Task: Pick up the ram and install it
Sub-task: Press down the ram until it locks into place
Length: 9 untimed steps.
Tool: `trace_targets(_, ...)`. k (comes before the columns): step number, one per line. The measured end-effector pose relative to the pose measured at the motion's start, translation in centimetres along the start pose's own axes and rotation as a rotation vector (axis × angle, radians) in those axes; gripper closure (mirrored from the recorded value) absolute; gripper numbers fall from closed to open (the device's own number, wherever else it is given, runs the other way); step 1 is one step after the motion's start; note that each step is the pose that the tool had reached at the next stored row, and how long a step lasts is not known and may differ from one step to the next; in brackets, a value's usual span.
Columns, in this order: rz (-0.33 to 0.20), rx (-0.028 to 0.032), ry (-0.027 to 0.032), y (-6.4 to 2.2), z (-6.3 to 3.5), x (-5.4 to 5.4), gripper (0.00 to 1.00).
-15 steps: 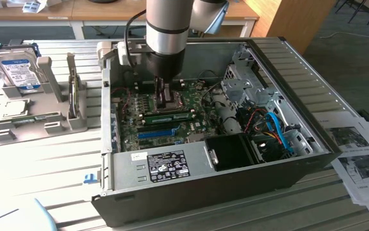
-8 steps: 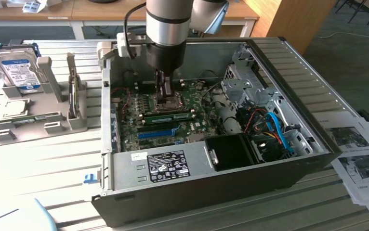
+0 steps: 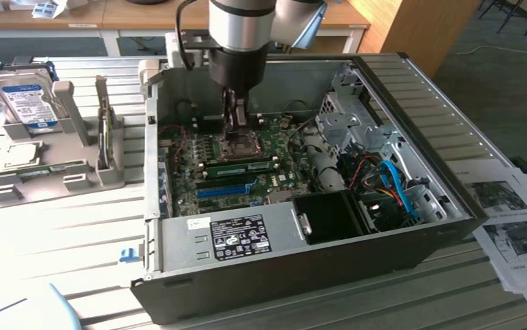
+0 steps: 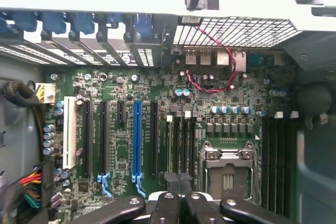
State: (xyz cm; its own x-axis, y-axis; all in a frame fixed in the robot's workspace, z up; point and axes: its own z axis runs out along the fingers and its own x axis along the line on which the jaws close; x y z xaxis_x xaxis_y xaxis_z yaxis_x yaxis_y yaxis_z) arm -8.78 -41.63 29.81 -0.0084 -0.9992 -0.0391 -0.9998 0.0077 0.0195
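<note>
The ram (image 3: 241, 166) is a green stick with a pale label. It stands on edge in a slot on the motherboard (image 3: 273, 182), between the CPU socket (image 3: 241, 146) and the blue slot (image 3: 224, 189). My gripper (image 3: 239, 136) reaches down into the open computer case (image 3: 273, 240), just behind the ram and over the socket. In the wrist view the gripper (image 4: 178, 182) is shut, its tips pressed together with nothing between them. It hangs over the near end of the dark memory slots (image 4: 181, 140), between the blue slot (image 4: 137, 140) and the CPU socket (image 4: 227, 169).
A grey rack (image 3: 57, 182) at the exterior view's left holds a hard drive (image 3: 27, 103) and a thin green strip (image 3: 43, 170). Printed sheets (image 3: 511, 227) lie at the right. Inside the case are a drive cage (image 3: 351, 117), blue and red cables (image 3: 397, 185) and a black box (image 3: 332, 216).
</note>
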Motion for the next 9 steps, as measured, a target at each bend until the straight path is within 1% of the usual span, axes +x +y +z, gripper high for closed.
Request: trace_targets(9, 0.0, -0.0008, 0.0, -0.09, -2.34, -0.1, 0.9)
